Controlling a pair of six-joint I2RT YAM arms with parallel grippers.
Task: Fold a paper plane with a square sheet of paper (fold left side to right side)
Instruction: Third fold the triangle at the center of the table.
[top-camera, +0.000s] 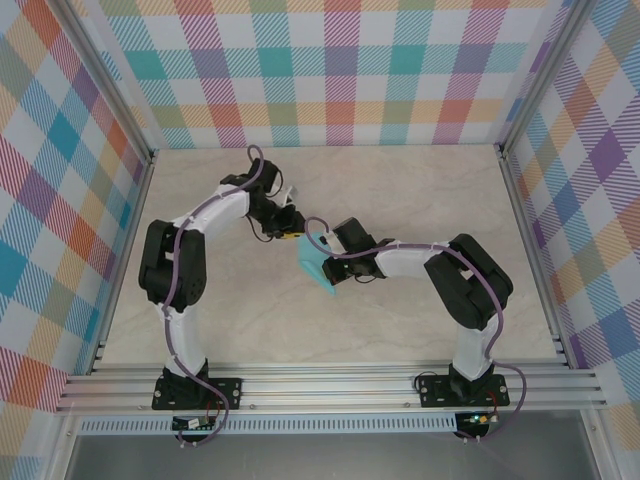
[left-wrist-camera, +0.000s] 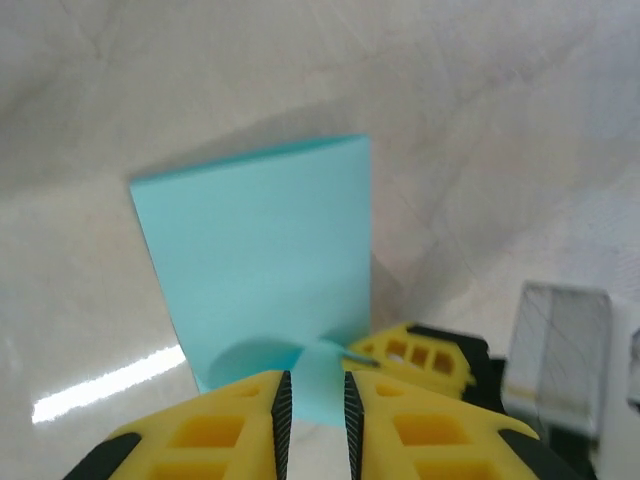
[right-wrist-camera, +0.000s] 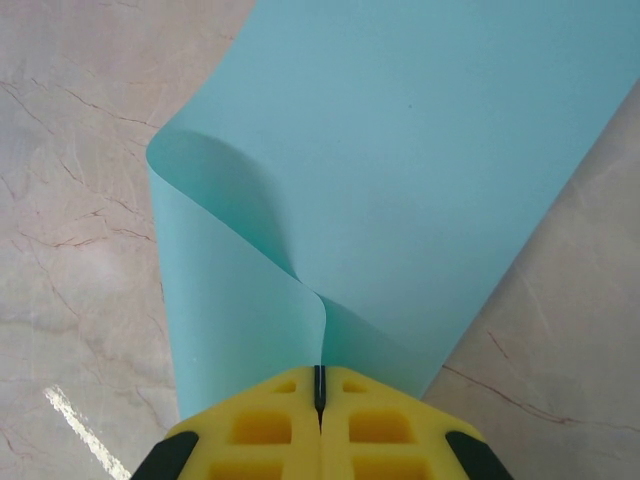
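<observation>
**Sheet** (right-wrist-camera: 420, 150): it lies at mid-desk between the two end effectors, partly raised off the surface. It is bent over on itself in a loose roll. The bend is rounded and no crease is set. Whether the free edges line up cannot be determined from these views.

**Right end effector** (right-wrist-camera: 320, 395): closed on the sheet, pinching a fold of it at the near edge.

**Left end effector** (left-wrist-camera: 315, 405): the jaws are narrowly apart and the sheet's edge shows in the gap. The paper is far thinner than that gap, so no grip is judged. The two end effectors are apart, the left one in the air off the sheet's far-left side.

**Desk** (top-camera: 400, 190): pale marbled surface carrying the sheet's lower layer.

**Assessment:** the step in hand is the left-to-right fold, judged to be at the point of bringing edge onto edge.
- To do it well, the upper edge and corners should be squared to the lower ones before any flattening.
- The pinch should keep the layers together while the other end effector presses the roll down and sweeps along it to a sharp line.

**Risk:** pressing a skewed roll would lock in a crooked crease, and a tug could slide or tear the thin paper.
</observation>
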